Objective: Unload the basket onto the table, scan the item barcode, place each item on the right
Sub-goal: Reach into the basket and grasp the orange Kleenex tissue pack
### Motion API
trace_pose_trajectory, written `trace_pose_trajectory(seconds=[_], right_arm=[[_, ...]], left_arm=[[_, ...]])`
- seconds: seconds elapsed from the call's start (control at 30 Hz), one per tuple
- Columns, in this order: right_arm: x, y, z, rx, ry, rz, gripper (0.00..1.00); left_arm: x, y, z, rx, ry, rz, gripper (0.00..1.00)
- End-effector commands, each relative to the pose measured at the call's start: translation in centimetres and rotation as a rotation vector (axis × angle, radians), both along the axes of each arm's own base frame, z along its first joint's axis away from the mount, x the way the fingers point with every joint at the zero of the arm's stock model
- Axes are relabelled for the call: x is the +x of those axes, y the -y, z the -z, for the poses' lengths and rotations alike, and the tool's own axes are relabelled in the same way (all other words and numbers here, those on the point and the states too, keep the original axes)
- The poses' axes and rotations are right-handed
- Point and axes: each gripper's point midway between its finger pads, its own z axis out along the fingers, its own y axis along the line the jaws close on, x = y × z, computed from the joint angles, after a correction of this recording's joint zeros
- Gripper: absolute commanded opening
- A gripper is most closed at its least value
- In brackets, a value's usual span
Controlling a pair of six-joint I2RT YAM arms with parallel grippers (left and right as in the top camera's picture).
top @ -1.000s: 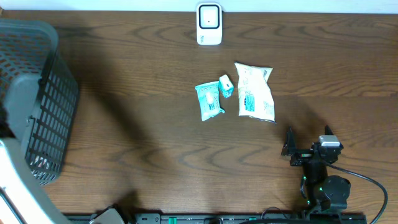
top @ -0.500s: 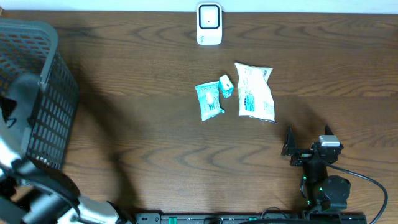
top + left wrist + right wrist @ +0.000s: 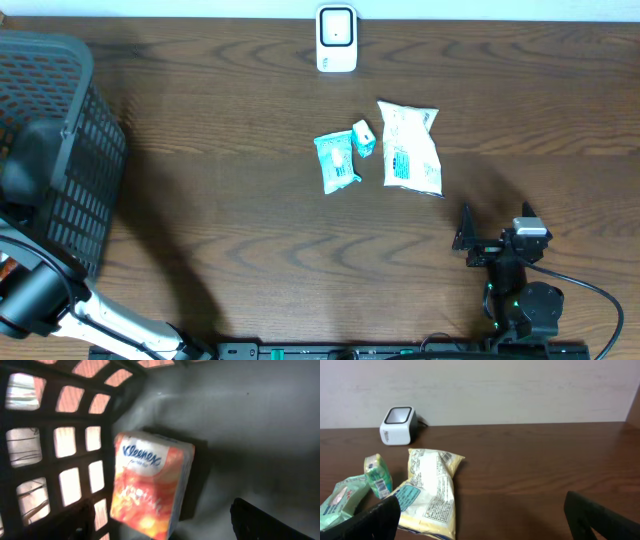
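Step in hand, by judgement: the pick-up. The left claw (image 3: 162, 520) hangs wide open over the Kleenex pack (image 3: 150, 487), which lies inside the basket (image 3: 90, 170), and grips nothing. The next move calls for descending, closing across the pack and lifting it clear of the mesh toward the scanner (image 3: 336, 38) at the far edge of the bench (image 3: 250, 230). The right claw (image 3: 495, 225) stands fully open and empty.

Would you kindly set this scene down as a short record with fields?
scanner: far edge of table, middle
table items: white bag, teal pack, small pack, close together at centre
basket: left side, holds a Kleenex pack
left gripper: open, inside the basket over the Kleenex pack, not gripping
right gripper: open, empty, low, facing the white bag
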Motion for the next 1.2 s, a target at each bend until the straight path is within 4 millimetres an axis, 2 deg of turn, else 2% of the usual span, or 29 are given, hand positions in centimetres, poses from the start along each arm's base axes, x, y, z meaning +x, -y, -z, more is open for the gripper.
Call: trace_pose_trajectory(seconds=[0.0,0.2,0.37,0.43,0.53,0.6,0.7,0.8,0.9,0.97,1.1,1.17], right_arm=[[0.0,0.1,0.1,0.010,-0.004,0.008,0.99],[0.0,0.1,0.1,0.010,-0.004,0.008,0.99],[0.0,0.1,0.1,0.010,-0.004,0.008,0.99],[0.0,0.1,0.1,0.010,-0.004,0.008,0.99],[0.0,0.1,0.1,0.010,-0.004,0.008,0.99],[0.0,0.1,0.1,0.010,-0.004,0.007,0.99],[0.0,0.1,0.1,0.010,-0.004,0.008,0.99],[0.0,0.1,0.1,0.010,-0.004,0.008,0.99],[0.0,0.1,0.1,0.010,-0.004,0.008,0.99],[0.0,0.1,0.1,0.010,-0.004,0.008,0.99],[0.0,0.1,0.1,0.010,-0.004,0.008,0.99],[0.0,0.1,0.1,0.010,-0.004,0.008,0.99]], left_arm=[[0.2,0.5,1.0,-0.038,-0.010,0.029,0.85],[-0.6,0.9,1.7,-0.054,-0.028,0.022,0.80],[-2.4,1.5,3.2,-0.086,-0.053,-0.004,0.80],[-2.8,1.4,3.6,-0.085,-0.052,-0.013,0.75],[-3.2,1.2,3.7,-0.082,-0.048,-0.026,0.57],[-3.2,1.0,3.7,-0.078,-0.045,-0.031,0.41],[-3.2,1.0,3.6,-0.077,-0.041,-0.032,0.08],[-2.4,1.4,3.4,-0.102,0.009,-0.032,0.07],[-1.1,1.8,1.8,-0.118,0.092,-0.029,0.07],[0.0,1.7,-0.2,-0.099,0.174,-0.021,0.07],[2.7,1.7,-6.4,-0.013,0.399,0.019,0.07],[4.5,2.2,-10.4,0.036,0.559,0.064,0.07]])
